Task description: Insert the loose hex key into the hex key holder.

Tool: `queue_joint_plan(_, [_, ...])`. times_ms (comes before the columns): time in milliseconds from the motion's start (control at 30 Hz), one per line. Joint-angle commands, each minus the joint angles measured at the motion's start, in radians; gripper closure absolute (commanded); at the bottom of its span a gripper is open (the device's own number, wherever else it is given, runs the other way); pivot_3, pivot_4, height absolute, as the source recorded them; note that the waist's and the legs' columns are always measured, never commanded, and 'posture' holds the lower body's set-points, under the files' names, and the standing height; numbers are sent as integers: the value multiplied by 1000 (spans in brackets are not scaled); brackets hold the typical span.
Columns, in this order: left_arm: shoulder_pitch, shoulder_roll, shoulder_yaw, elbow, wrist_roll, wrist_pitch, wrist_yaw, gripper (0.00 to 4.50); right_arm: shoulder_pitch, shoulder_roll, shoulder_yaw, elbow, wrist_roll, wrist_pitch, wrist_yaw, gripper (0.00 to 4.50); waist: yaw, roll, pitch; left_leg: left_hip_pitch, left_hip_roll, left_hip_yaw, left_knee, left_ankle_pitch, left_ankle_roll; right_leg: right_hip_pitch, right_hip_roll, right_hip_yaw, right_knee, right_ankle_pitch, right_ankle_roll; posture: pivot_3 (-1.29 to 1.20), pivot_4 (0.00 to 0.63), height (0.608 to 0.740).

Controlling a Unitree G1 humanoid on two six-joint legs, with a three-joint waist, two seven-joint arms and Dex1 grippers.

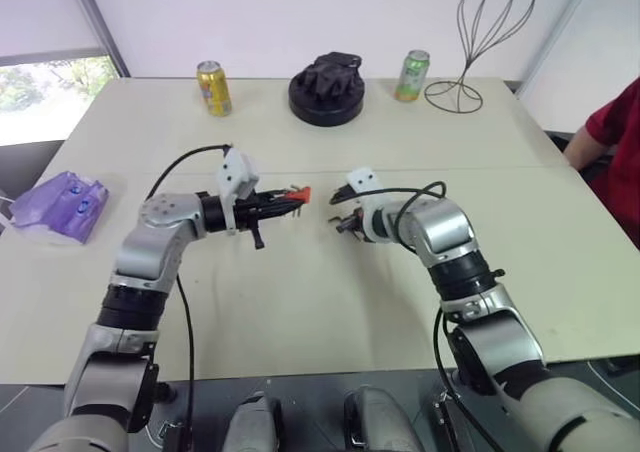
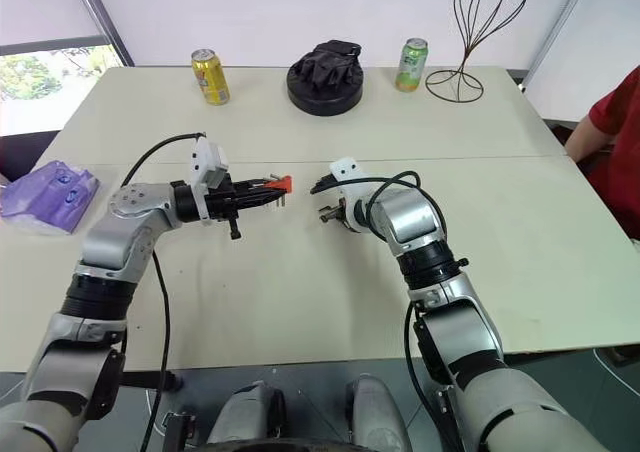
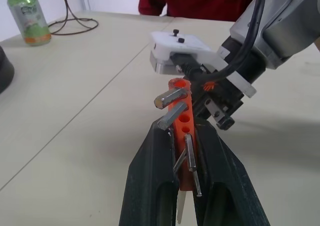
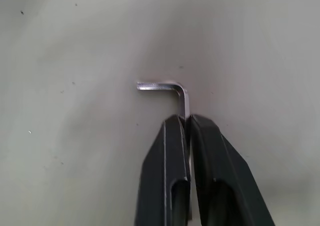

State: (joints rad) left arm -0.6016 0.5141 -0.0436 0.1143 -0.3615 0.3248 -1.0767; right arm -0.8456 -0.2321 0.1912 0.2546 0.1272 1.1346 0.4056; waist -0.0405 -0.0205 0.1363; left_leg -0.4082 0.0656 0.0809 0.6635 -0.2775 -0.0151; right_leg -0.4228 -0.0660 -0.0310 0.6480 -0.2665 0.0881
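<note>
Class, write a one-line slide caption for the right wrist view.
Right gripper shut on the loose hex key, its short bent end sticking out above the table.

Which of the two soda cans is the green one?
The green can is the one on the far side of the table next to the wire stand. The other can, left of the black round thing, is yellow.

Head stereo pair looking down over table (image 1: 330, 302), wrist cameras close along each tool's fingers.
</note>
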Motion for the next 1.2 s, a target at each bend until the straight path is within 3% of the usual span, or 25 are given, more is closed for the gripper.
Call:
queue_joint_plan(33, [-26,18,33,2,-21,-3,-11,4500,-53,-13,-103,-41,10,-133,-26,4451,2,3,3,-1,0,0,0,0,0,-1,0,0,0,0,0,0,150,740])
queue_joint_plan(200, [-81,4,32,73,-33,-1,-22,4500,-55,-29,-216,-193,54,-423,-10,4451,10,5,4,-8,0,0,0,2,-4,-7,0,1,0,0,0,0,150,740])
queue_joint_plan(333, [-159,-38,25,167,-34,-18,-35,4500,-44,84,-408,-302,289,-440,-3,4451,23,5,4,-9,0,0,0,3,-4,-7,0,1,0,0,0,0,150,740])
queue_joint_plan(433, [-209,-71,23,223,-37,-23,-53,4500,-20,132,-454,-390,411,-430,13,4451,26,5,4,-9,0,0,0,3,-5,-7,1,1,0,0,0,0,150,740])
queue_joint_plan(800, [-387,-166,72,338,-124,47,-100,4500,44,191,-435,-501,568,-421,-74,4451,27,5,4,-10,0,-1,1,2,-4,-7,1,1,0,0,0,0,150,740])
queue_joint_plan(1200, [-399,-169,79,324,-127,75,-125,4500,83,168,-406,-480,575,-460,-90,4451,25,5,4,-10,0,-1,1,2,-4,-7,1,1,-1,0,0,0,150,740])
